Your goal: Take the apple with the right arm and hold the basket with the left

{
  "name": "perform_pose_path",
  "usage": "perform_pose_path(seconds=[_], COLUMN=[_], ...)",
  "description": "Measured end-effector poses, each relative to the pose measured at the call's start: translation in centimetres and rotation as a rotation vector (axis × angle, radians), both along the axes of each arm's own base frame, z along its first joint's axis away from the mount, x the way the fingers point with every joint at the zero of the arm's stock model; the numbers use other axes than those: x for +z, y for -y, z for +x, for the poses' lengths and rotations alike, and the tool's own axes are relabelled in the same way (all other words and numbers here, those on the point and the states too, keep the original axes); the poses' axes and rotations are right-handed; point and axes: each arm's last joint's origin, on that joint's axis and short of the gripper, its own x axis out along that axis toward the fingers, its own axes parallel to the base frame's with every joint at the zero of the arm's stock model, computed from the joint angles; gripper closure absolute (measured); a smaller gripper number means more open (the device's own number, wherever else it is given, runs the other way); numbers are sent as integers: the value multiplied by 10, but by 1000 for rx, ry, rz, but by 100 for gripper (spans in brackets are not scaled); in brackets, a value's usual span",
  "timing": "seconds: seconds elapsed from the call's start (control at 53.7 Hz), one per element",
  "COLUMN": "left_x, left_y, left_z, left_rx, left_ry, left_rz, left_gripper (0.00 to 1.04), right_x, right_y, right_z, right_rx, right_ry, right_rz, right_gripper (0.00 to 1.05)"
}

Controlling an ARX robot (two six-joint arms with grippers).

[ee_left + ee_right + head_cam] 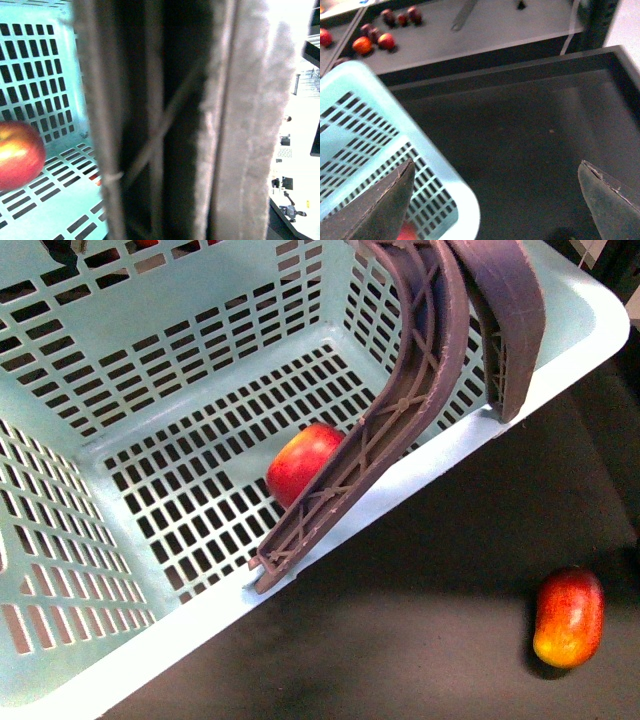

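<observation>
**Q:** Where is the apple located?
**A:** The apple is seen lying on the slotted floor of the basket, close to the near wall. In the front view it is partly covered by one brown-mauve handle. A second handle is raised just beside the first.

**Q:** What is shown outside the basket?
**A:** An elongated red-and-yellow fruit is shown on the dark table, well apart from the basket's rim.

**Q:** How are the right gripper's jaws set?
**A:** The right gripper is shown above the table, beside a corner of the basket. Its two dark fingertips are spread wide, and nothing is held between them. A red patch glimpsed through the slots at the edge of that view may be the apple, though too little is shown for certainty.

**Q:** And the left gripper?
**A:** Its fingers are not seen in any view. The left wrist view is filled by a blurred handle at very close range, with the apple at the edge on the basket floor. Whether the handle is clamped cannot be told.
</observation>
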Motion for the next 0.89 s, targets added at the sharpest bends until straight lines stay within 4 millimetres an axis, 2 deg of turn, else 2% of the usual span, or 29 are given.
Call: perform_pose_path(seconds=[0.056,0.13,0.167,0.261,0.484,0.67,0.893], left_x=[0,0,0,0,0,0,0], left_y=[0,0,0,1,0,0,0], left_z=[0,0,0,-1,0,0,0], left_rx=[-2,-6,-7,-11,-1,-8,-6], left_ry=[-2,-6,-5,-6,-1,-5,-4], left_rz=[-3,-7,-8,-10,-2,-9,-7], left_gripper=[90,90,90,90,90,90,90], right_x=[-1,-2,-3,-22,-45,-66,-79], right_y=[16,26,28,32,40,52,53], right_z=[-13,-24,-25,-38,-60,-78,-94], right_rx=[-84,-134,-75,20,23,20,25], right_ry=[6,23,107,302,326,325,323], right_rz=[4,7,-10,-129,-199,-221,-220], right_gripper=[9,9,15,36,67,103,103])
